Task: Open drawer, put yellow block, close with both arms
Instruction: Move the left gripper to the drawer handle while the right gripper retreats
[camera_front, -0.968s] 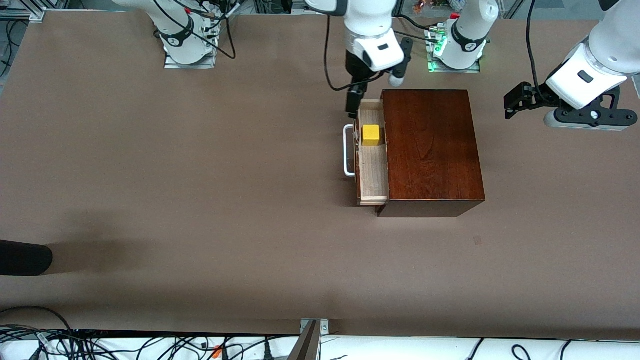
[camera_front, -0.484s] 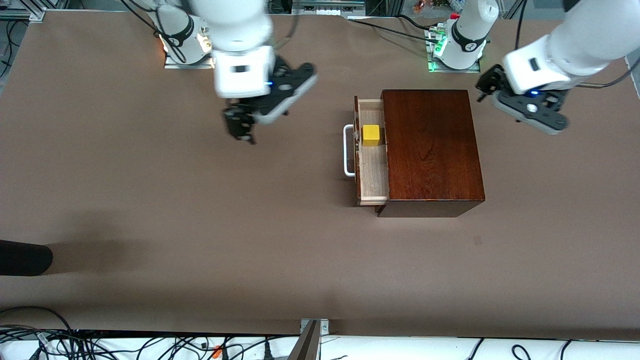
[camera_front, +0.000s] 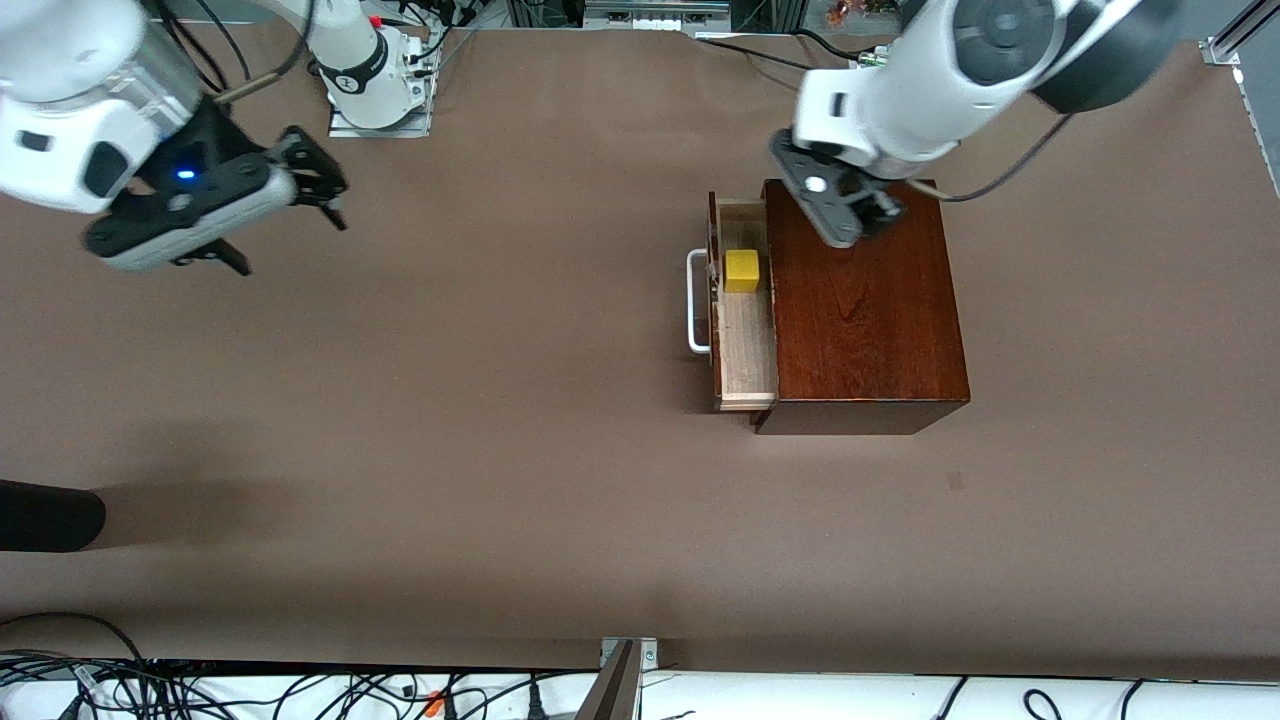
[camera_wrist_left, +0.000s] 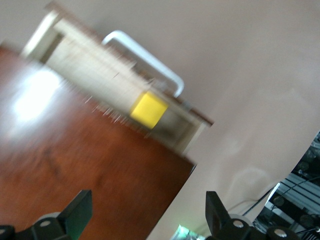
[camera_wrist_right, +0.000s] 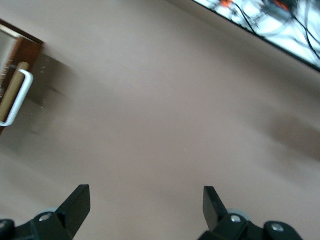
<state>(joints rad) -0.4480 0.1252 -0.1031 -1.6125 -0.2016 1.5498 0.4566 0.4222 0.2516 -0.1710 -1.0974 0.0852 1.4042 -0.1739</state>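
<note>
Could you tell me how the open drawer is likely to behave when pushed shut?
The drawer probably slides straight, being a rigid wooden tray in its box. The yellow block has flat faces, so it should sit or shift slightly rather than roll.

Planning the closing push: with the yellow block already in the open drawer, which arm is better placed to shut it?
Probably the left: the left gripper hangs over the wooden box beside the drawer; the right gripper is over bare table near its own base.
</note>
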